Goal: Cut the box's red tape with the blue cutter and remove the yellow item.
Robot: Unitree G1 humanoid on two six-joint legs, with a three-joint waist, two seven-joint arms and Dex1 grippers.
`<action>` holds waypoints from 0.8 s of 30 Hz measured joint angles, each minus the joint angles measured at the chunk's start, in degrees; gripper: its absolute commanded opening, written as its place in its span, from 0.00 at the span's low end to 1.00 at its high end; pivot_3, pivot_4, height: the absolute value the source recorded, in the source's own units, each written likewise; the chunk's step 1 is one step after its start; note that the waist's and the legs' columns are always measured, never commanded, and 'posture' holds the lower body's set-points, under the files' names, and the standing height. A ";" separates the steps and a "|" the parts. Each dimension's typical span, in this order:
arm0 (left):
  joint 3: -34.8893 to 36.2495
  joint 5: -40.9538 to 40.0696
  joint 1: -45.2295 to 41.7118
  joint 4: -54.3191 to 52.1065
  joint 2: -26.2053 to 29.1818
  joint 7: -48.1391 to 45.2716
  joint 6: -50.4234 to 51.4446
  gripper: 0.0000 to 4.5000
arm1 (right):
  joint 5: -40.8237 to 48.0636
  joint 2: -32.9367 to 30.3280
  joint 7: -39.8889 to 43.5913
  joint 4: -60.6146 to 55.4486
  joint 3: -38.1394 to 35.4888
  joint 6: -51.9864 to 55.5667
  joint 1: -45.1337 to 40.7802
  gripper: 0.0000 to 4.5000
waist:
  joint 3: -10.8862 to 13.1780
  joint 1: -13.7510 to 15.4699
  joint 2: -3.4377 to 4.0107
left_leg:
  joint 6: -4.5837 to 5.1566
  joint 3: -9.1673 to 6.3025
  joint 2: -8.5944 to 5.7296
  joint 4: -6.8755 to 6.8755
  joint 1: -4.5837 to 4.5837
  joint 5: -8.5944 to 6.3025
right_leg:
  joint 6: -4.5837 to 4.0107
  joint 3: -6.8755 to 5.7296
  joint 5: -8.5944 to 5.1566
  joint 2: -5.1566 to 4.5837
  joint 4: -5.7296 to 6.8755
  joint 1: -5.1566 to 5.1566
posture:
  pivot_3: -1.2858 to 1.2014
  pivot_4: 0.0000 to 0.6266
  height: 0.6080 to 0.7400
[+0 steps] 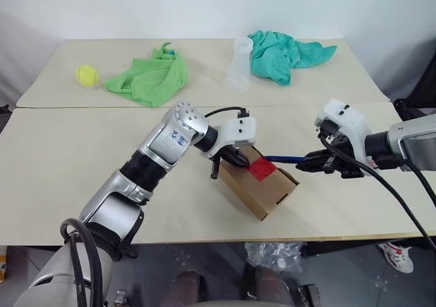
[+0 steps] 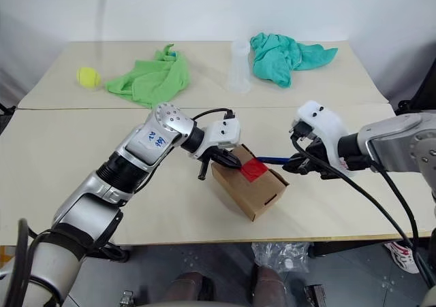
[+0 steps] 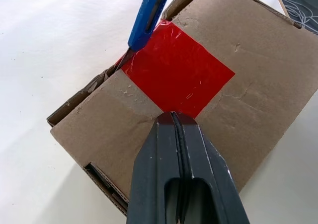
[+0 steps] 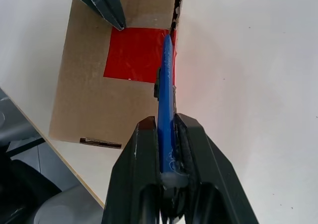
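The box (image 1: 267,191), a small brown carton, lies near the table's front edge with the red tape (image 1: 261,169) square across its top seam. My left gripper (image 3: 172,115) is shut, empty, and its tips press down on the box top at one corner of the red tape (image 3: 179,70). From the right, my right gripper (image 4: 166,122) is shut on the blue cutter (image 4: 165,95). The cutter's tip rests at the tape's edge, by the seam where the flaps meet. The blue cutter (image 1: 283,159) slopes down from that gripper to the box. The yellow item is hidden.
At the back of the table (image 1: 61,157) lie a tennis ball (image 1: 87,75), a green cloth (image 1: 150,79), a clear plastic cup (image 1: 238,65) and a teal cloth (image 1: 283,55). A crumpled plastic bag (image 1: 272,252) sits below the front edge.
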 measured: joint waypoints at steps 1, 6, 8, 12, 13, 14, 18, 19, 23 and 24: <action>0.00 0.00 0.00 -0.01 -0.06 0.00 0.00 0.00 | -0.29 -0.27 0.62 0.01 0.19 0.01 -0.12 0.03 | 0.00 0.00 0.00 | 0.00 0.00 0.00 0.00 0.00 0.00 | 0.00 0.00 0.00 0.00 0.00 0.00 | 0.52 0.24 1.00; 0.00 0.00 0.09 -0.16 -0.21 0.00 0.00 0.00 | -0.65 -2.15 3.43 0.02 0.97 -0.06 -0.64 0.03 | 0.00 0.02 0.00 | 0.00 -0.01 0.00 -0.03 -0.02 -0.02 | 0.00 -0.01 0.00 0.00 -0.02 -0.01 | 0.52 0.24 1.00; 0.00 0.00 0.10 -0.17 -0.22 -0.01 0.00 0.00 | -0.79 -2.97 4.73 0.02 1.35 -0.12 -0.93 0.03 | 0.00 0.02 0.00 | 0.01 -0.01 0.00 -0.04 -0.02 -0.03 | 0.00 -0.01 0.00 0.00 -0.04 -0.01 | 0.52 0.24 1.00; 0.01 0.00 0.18 -0.17 -0.24 0.00 0.00 0.00 | -0.96 -3.72 6.02 0.02 1.87 -0.44 -0.97 0.03 | 0.00 0.03 0.00 | 0.00 -0.01 0.00 -0.04 -0.02 -0.04 | 0.00 0.00 0.00 -0.01 -0.07 -0.01 | 0.52 0.24 1.00; 0.01 0.00 0.20 -0.17 -0.24 0.00 0.01 0.00 | -1.00 -3.80 6.22 0.02 1.92 -0.56 -0.91 0.03 | 0.00 0.03 0.00 | 0.00 -0.01 0.00 -0.04 -0.01 -0.04 | 0.00 0.00 0.00 -0.01 -0.10 -0.01 | 0.52 0.24 1.00; 0.03 0.00 0.22 -0.17 -0.24 0.00 0.02 0.00 | -1.08 -3.88 6.42 0.02 1.95 -0.64 -0.82 0.03 | 0.00 0.03 0.00 | 0.00 -0.01 0.00 -0.04 -0.01 -0.05 | 0.00 0.00 0.00 -0.01 -0.11 -0.01 | 0.52 0.24 1.00; 0.11 0.00 0.37 -0.18 -0.26 0.02 0.07 0.00 | -1.30 -4.06 6.86 0.01 2.05 -0.82 -0.30 0.03 | -0.01 0.02 0.01 | -0.02 -0.01 0.02 -0.04 -0.01 -0.06 | 0.00 0.00 0.00 -0.02 -0.34 -0.01 | 0.52 0.24 1.00; 0.15 -0.01 0.41 -0.19 -0.27 0.03 0.09 0.00 | -1.52 -4.07 6.99 0.00 2.07 -0.84 -0.18 0.03 | -0.02 0.02 0.01 | -0.03 -0.01 0.02 -0.04 0.00 -0.06 | 0.00 0.00 0.00 -0.02 -0.34 -0.01 | 0.52 0.24 1.00; 0.40 0.00 0.69 -0.39 -0.25 0.17 0.36 0.00 | -2.57 -3.70 7.49 0.00 2.39 -0.79 -0.14 0.03 | -0.10 0.02 0.03 | -0.04 -0.01 0.03 -0.04 0.00 -0.07 | 0.00 0.00 0.00 -0.01 -0.35 -0.01 | 0.52 0.24 1.00; 0.51 0.00 0.77 -0.44 -0.19 0.21 0.54 0.00 | -3.02 -3.30 7.59 0.08 2.55 -0.73 -0.30 0.03 | -0.15 0.02 0.03 | -0.05 0.00 0.03 -0.04 0.00 -0.07 | 0.00 0.00 0.00 -0.01 -0.35 0.00 | 0.52 0.24 1.00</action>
